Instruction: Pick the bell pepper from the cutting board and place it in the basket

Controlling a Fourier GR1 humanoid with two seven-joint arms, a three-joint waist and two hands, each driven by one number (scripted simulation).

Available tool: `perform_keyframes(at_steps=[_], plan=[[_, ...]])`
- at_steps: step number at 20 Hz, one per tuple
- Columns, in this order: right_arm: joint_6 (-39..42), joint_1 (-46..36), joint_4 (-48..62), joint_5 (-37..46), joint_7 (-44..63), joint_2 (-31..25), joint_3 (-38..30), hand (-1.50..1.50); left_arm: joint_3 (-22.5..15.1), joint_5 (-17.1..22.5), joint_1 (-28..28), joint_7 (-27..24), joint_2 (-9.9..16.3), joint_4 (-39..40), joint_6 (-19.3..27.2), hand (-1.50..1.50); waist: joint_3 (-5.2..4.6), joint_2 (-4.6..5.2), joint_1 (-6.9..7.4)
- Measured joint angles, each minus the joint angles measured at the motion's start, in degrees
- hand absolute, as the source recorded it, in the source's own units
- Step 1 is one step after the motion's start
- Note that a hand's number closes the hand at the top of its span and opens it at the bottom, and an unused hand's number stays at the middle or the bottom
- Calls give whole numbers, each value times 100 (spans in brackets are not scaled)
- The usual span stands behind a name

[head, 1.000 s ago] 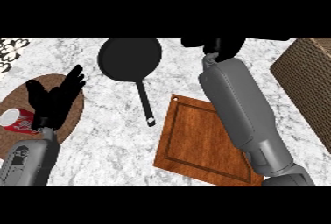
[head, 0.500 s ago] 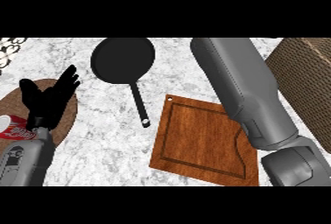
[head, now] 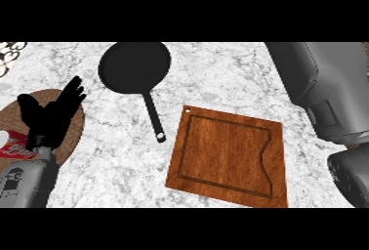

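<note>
Fingers of the left hand (head: 49, 114) rest straight, holding nothing.

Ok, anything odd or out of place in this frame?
The cutting board lies bare and askew on the counter; no bell pepper or basket shows. The right forearm fills the right side, its hand out of view. Left hand rests open.

Brown wooden cutting board (head: 229, 156) lies flat, seemingly bare.
</note>
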Motion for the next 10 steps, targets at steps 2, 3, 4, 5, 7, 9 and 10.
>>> perform_keyframes(at_steps=[2,3,4,5,7,9,10], plan=[[30,-29,194,147,43,-207,-55,150,3,17,3,30,-13,-30,-1,0,1,-2,-8],[34,-21,272,212,43,-306,-73,150,34,49,-15,47,8,-16,-24,0,1,-4,-23],[50,-22,346,271,52,-412,-97,150,33,45,24,35,20,-46,-37,0,2,-8,-26],[74,-40,417,354,88,-473,-101,150,55,50,0,26,40,8,-52,0,3,-6,-38],[111,-42,546,452,124,-659,-157,150,47,51,49,36,39,-62,-61,0,4,-11,-34],[88,48,579,485,118,-762,-230,150,87,70,84,66,68,-104,-63,0,7,-26,-65],[82,92,604,520,125,-795,-251,150,88,67,103,70,61,-119,-57,0,7,-30,-74]])
